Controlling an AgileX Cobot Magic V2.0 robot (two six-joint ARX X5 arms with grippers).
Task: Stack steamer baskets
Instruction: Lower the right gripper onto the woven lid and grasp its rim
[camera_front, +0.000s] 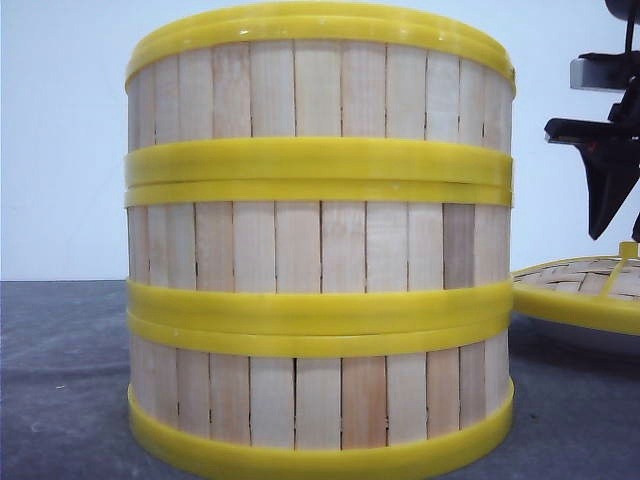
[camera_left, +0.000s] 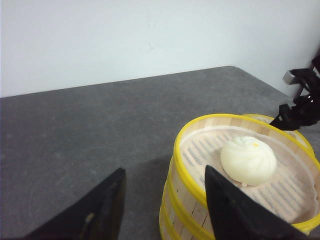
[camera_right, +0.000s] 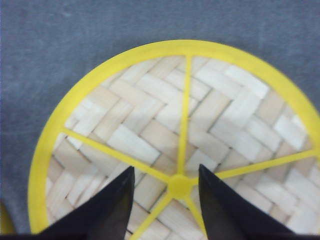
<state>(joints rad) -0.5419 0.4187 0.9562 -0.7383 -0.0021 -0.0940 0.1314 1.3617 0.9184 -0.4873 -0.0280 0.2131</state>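
Front view, stack: the three steamer baskets (camera_front: 320, 240) already stand one on another on the counter (camera_front: 60, 380), rims flush, so stacking looks done.
Front view, right hand (camera_front: 612, 195): hangs above the woven lid (camera_front: 585, 290), apart from it, the stack well off to its side.
Left wrist view, left hand (camera_left: 165, 210): released, fingers spread and grasping nothing; one finger (camera_left: 235, 210) lies over the top basket's (camera_left: 250, 170) yellow rim, contact unclear.
Left wrist view, contents: a white bun (camera_left: 249, 160) sits in the top basket, ahead of the fingers.
Left wrist view, room: bare counter runs out beyond the other finger; the counter's edge is far ahead.
Right wrist view, right hand (camera_right: 167, 200): released, fingers straddling the lid's yellow hub (camera_right: 180, 186) without gripping.
Step in hand: probably fetching the lid.
Next move: lower squarely onto the hub, clench, lift clear.
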